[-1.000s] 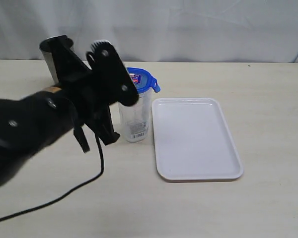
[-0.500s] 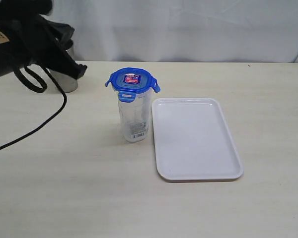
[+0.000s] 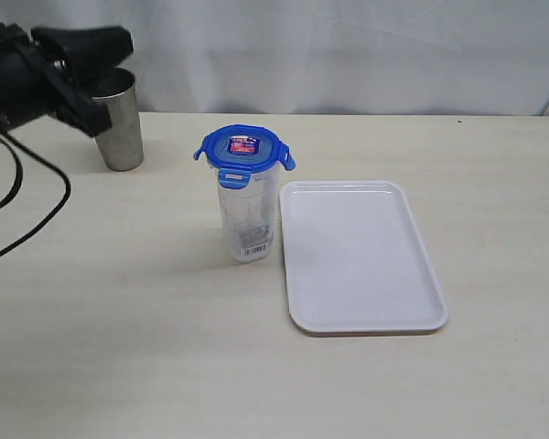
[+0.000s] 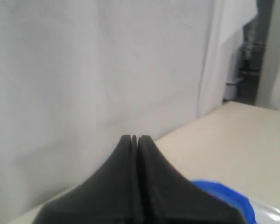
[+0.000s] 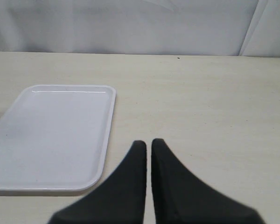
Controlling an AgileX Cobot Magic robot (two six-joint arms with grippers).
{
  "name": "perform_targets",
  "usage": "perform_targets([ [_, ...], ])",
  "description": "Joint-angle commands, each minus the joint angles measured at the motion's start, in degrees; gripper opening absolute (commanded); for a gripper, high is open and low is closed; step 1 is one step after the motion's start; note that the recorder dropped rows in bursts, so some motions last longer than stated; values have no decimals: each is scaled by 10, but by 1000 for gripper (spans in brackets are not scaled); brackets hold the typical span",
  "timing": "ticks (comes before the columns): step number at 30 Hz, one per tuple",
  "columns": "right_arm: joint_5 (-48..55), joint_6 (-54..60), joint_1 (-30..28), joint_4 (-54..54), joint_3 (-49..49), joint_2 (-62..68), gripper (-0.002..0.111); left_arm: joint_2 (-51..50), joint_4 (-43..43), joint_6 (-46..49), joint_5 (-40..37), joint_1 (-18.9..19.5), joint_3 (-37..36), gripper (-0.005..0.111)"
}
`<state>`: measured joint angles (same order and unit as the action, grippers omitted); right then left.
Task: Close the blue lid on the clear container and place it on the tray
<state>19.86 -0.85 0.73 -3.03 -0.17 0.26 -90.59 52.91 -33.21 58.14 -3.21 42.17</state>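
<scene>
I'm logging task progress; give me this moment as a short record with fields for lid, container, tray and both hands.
lid: small blue plastic lid seated on the container; latching unclear
container: tall clear plastic container, upright on the beige table, beside the tray, not on it
tray: flat white rectangular plastic tray, nothing on it
left hand: shut, holding nothing, near the grey steel cup
right hand: fingers nearly together, holding nothing
</scene>
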Motion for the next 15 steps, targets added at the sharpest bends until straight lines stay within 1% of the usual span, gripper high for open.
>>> perform_targets([
  [1, -5, 4, 1, 0, 2, -3, 5, -89, 116, -17, 98, 62, 0, 0],
  [3, -5, 4, 1, 0, 2, -3, 5, -122, 121, 35, 118, 73, 0, 0],
  [4, -5, 4, 1, 0, 2, -3, 5, -138, 109, 61, 118, 74, 2, 0],
  [6, -5, 4, 1, 0, 2, -3, 5, -162, 107, 83, 118, 73, 18, 0],
  [11, -5, 4, 1, 0, 2, -3, 5, -195, 128, 84, 118, 52, 71, 0],
  [15, -5, 4, 1, 0, 2, -3, 5, -219, 128, 83, 118, 34, 108, 0],
])
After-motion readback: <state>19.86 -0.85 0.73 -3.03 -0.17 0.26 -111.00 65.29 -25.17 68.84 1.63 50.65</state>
